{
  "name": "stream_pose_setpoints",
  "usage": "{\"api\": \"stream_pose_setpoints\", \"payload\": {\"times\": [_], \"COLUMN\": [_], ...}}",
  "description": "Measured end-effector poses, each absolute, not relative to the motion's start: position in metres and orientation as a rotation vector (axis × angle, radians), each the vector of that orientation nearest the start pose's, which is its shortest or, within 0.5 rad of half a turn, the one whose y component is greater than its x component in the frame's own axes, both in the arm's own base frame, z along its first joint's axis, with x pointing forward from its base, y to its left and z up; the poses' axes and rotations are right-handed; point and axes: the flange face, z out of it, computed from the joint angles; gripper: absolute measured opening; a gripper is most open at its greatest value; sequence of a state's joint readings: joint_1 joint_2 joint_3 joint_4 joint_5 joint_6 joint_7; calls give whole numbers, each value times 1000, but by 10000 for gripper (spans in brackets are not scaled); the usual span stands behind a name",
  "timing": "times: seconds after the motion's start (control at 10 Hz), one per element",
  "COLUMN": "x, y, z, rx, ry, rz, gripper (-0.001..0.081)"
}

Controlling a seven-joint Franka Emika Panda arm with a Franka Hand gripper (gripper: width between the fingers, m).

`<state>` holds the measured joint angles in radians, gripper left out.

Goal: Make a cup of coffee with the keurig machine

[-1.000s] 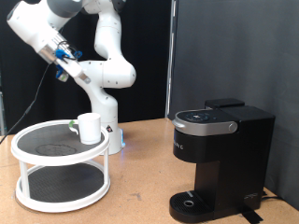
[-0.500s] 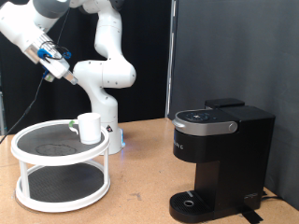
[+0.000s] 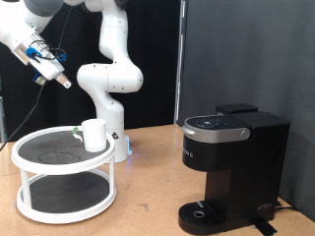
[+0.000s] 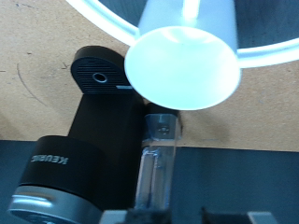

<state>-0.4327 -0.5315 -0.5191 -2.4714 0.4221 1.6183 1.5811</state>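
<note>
Brown wood-grain tabletop (image 3: pixel 148 187) spreads across the lower half of the exterior view, and behind it hangs a dark curtain (image 3: pixel 236 49) that fills the room's backdrop toward ten o'clock, with a paler wall strip at the far nine o'clock edge. My gripper (image 3: pixel 57 81) sits high at about ten o'clock in that view, well above everything on the table and touching nothing; I cannot tell whether my fingers are spread or closed, since they are too small there and do not show clearly from the wrist. My white arm base (image 3: pixel 110 88) stands at the back of the table near eleven o'clock. Below my hand, at about eight o'clock, rests a white two-tier round rack (image 3: pixel 30 177) with dark mesh shelves, and the cup (image 3: pixel 94 135) stands upright on its upper shelf near the rim closest to my base. The keurig machine (image 3: pixel 231 167) stands at four o'clock, well apart from the rack, black with a silver ring around its brew head, its top lid down and its round drip base bare. In the wrist view the cup (image 4: pixel 182 65) appears as a pale blurred cylinder seen from above, inside the white rim of the rack (image 4: pixel 271 51), while the keurig machine (image 4: pixel 93 140) lies across the wood surface (image 4: pixel 37 56) beyond it, its lettering readable on the dark body, with the black backdrop filling the rest of the frame.
</note>
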Motion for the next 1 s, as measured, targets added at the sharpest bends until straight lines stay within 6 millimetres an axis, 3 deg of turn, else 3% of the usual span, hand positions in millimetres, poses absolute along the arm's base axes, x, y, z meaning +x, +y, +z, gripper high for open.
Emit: {"api": "stream_pose_setpoints", "payload": {"times": [0.4, 0.7, 0.9, 1.0], "x": [256, 257, 254, 253], "y": [-274, -272, -269, -269], "z": [446, 431, 415, 405], "rx": [-790, -798, -788, -769], "ry": [2422, 2454, 2479, 2491], "rz": [885, 957, 966, 946], "gripper": [0, 0, 279, 279]}}
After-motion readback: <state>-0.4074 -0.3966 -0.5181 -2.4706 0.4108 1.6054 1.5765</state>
